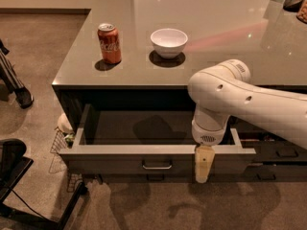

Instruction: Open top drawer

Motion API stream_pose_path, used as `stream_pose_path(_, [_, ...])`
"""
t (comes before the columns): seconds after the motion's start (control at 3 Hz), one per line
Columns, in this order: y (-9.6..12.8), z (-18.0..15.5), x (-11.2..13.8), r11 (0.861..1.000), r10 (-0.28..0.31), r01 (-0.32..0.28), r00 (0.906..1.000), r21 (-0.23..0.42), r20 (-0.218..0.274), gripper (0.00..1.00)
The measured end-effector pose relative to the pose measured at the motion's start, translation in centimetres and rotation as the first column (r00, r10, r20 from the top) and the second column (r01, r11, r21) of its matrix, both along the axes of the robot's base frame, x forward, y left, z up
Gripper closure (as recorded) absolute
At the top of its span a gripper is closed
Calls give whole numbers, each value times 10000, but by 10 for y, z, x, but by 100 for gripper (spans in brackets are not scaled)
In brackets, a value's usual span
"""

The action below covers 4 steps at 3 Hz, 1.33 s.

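The top drawer [115,163] is pulled well out from under the counter. It has a dark flat front with a small metal bar pull [157,166] at centre, and its dark inside looks empty. My gripper [203,164] hangs from the white arm [240,97] and sits at the drawer's front edge, right of the pull. Its pale tip reaches down over the outer face of the front panel.
On the grey counter [225,37] stand a red soda can [110,43] and a white bowl [169,42]. Lower drawers with like pulls [287,152] show at the right. A wire basket [60,145] sits on the floor at the left, a black chair base [19,181] at the lower left.
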State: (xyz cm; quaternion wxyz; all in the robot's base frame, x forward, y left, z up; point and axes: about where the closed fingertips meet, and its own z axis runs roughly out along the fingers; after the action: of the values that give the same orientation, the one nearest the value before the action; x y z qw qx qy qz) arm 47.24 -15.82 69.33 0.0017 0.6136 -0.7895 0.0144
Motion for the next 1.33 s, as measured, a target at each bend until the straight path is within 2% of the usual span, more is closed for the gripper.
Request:
stream_pose_path(0.33, [0,0,0,10000,0,0,10000,0,-1,0])
stream_pose_path(0.67, [-2,-15,0,9993,15,-10,9999,386,-127,0])
stream_pose_path(1.0, [0,-30,-7,9963,99,-79,9997,854,-232,13])
stream_pose_path(1.33, [12,-31,-35,9967,-109,149,9987,797,-503,44])
